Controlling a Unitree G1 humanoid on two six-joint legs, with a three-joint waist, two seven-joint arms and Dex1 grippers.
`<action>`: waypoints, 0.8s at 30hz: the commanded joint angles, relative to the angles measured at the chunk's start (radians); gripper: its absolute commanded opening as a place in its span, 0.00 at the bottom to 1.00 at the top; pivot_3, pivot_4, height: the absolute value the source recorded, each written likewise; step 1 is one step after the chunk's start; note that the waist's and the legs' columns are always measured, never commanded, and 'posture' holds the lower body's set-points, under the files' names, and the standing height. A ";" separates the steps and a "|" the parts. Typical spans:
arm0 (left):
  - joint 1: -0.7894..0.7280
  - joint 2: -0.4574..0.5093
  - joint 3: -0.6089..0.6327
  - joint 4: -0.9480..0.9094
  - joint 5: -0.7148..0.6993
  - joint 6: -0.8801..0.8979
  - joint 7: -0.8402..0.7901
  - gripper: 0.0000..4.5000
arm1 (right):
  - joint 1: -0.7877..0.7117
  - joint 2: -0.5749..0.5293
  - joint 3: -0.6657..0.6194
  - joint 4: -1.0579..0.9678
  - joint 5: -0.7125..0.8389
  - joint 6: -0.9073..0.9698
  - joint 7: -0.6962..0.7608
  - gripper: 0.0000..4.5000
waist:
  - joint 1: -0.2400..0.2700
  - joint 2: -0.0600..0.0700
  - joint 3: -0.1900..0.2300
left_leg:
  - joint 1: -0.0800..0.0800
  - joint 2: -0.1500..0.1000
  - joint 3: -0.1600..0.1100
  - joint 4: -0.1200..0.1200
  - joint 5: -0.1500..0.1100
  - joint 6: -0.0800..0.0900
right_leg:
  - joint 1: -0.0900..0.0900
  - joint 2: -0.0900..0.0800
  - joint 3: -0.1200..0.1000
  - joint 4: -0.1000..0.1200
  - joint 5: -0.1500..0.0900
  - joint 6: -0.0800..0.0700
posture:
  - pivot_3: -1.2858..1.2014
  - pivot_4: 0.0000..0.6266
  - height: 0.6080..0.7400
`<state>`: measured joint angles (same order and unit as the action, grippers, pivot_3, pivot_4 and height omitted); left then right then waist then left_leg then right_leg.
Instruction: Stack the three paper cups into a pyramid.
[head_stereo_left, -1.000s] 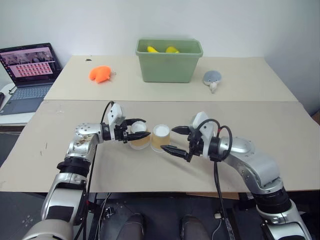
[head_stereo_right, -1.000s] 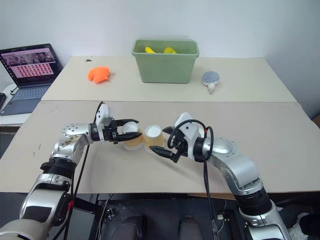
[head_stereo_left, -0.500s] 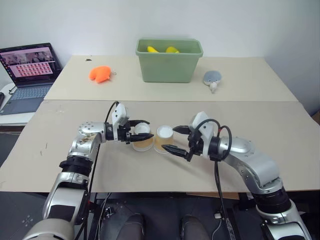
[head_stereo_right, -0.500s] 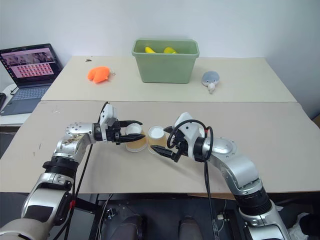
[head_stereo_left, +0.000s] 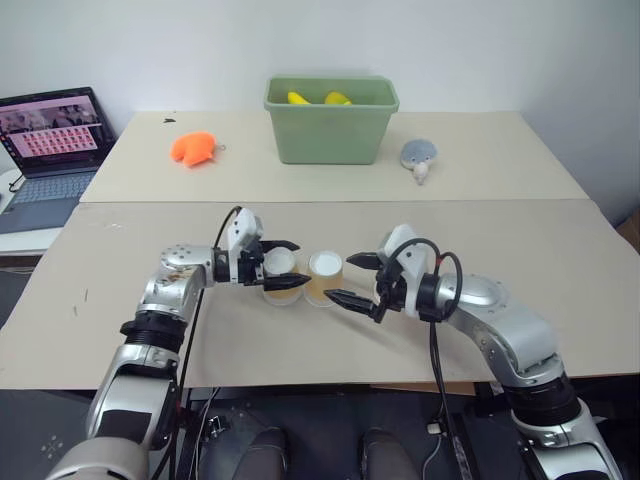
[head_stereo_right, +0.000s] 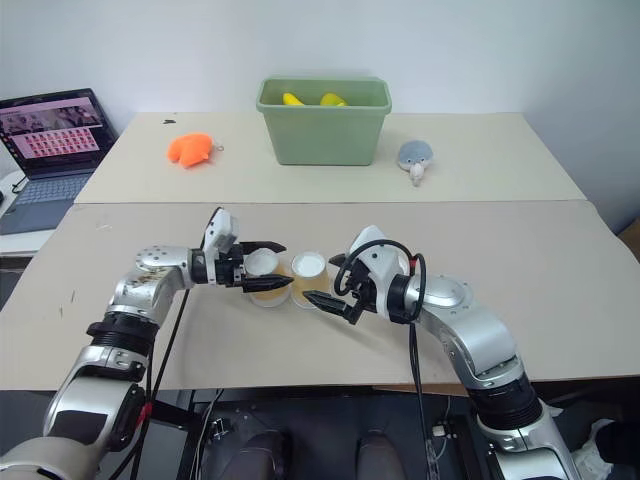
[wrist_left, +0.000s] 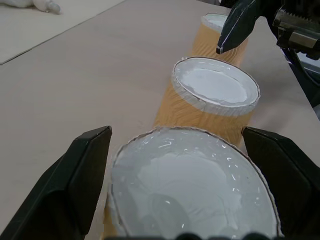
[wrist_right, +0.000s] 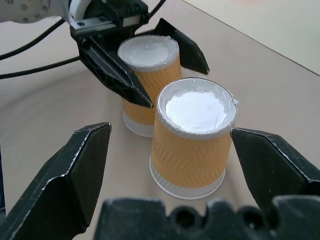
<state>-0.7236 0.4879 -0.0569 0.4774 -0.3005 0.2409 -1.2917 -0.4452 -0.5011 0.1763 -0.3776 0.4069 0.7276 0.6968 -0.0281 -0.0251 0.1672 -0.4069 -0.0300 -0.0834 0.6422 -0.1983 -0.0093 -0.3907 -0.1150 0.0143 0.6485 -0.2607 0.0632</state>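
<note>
Between the left pincer's (head_stereo_left: 279, 265) spread fingers, one cup (head_stereo_left: 279, 276) half hidden.

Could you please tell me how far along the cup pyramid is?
Done: the left base cup and right base cup stand upside down, close together. In hand: the third cup is at the left gripper, standing upside down on the table in a row with the base cups. The right gripper is open around the right base cup. Left: seat the third cup across both tops, then withdraw.
</note>
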 joint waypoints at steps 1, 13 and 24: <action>0.013 0.067 0.040 -0.183 -0.067 0.104 -0.018 0.98 | -0.010 0.002 -0.015 -0.016 0.000 -0.030 0.006 1.00 | -0.003 0.000 0.000 | 0.000 0.000 0.000 0.000 0.000 0.000 | 0.000 0.000 0.000 0.000 0.000 0.000 | 0.52 0.24 0.96; 0.033 0.275 0.109 -0.466 -0.250 0.421 -0.031 0.98 | -0.037 -0.063 -0.147 -0.035 0.045 -0.020 0.018 1.00 | -0.014 0.000 0.001 | 0.001 0.002 0.000 0.000 0.000 0.000 | 0.000 0.002 0.000 0.000 0.000 0.000 | 0.52 0.24 0.96; 0.065 0.269 0.099 -0.463 -0.247 0.398 0.002 0.98 | -0.020 -0.238 -0.317 0.060 0.105 -0.052 0.172 1.00 | -0.011 0.000 0.001 | 0.000 0.002 0.001 -0.001 -0.001 0.001 | 0.000 0.002 0.001 -0.001 0.000 0.000 | 0.52 0.24 0.96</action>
<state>-0.6584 0.7519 0.0209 0.0381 -0.5346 0.6525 -1.2978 -0.4864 -0.7066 -0.0941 -0.3200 0.4982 0.7160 0.8291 -0.0391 -0.0248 0.1679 -0.4067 -0.0279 -0.0827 0.6417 -0.1989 -0.0086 -0.3907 -0.1133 0.0148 0.6478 -0.2608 0.0631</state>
